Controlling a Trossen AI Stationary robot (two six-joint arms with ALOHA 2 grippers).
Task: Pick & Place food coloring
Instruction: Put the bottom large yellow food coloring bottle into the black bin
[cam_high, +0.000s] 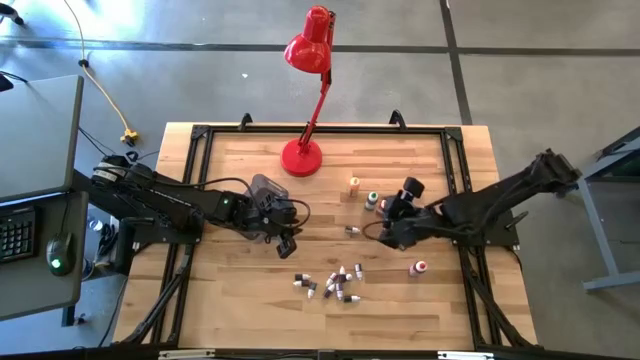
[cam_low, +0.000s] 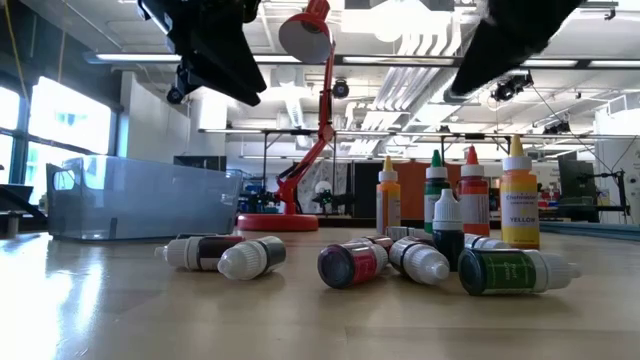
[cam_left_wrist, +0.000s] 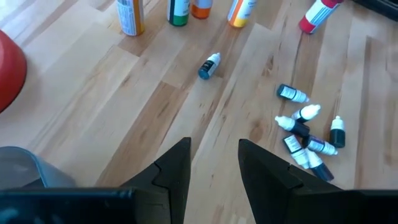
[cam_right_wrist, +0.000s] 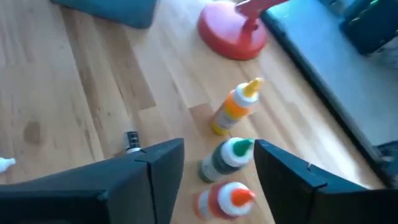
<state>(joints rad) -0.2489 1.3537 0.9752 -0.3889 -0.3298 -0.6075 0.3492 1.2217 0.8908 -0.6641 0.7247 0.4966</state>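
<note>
Several small food coloring bottles (cam_high: 335, 283) lie in a loose heap on the wooden table near its front edge, and one (cam_high: 352, 231) lies alone farther back. Taller bottles stand upright behind them: orange (cam_right_wrist: 235, 107), green-capped (cam_right_wrist: 227, 158) and red-orange (cam_right_wrist: 225, 200). My right gripper (cam_high: 385, 228) hangs open above the green-capped and red-orange bottles, its fingers (cam_right_wrist: 160, 167) apart and clear of both. My left gripper (cam_left_wrist: 214, 149) hovers open over bare wood left of the heap, with nothing between its fingers.
A red desk lamp stands on its round base (cam_high: 301, 157) at the table's far side. The grey tub (cam_low: 140, 200) sits at the back left, beneath my left arm. Another red bottle (cam_high: 418, 268) is to the right of the heap. Bare wood (cam_high: 230, 290) lies front left.
</note>
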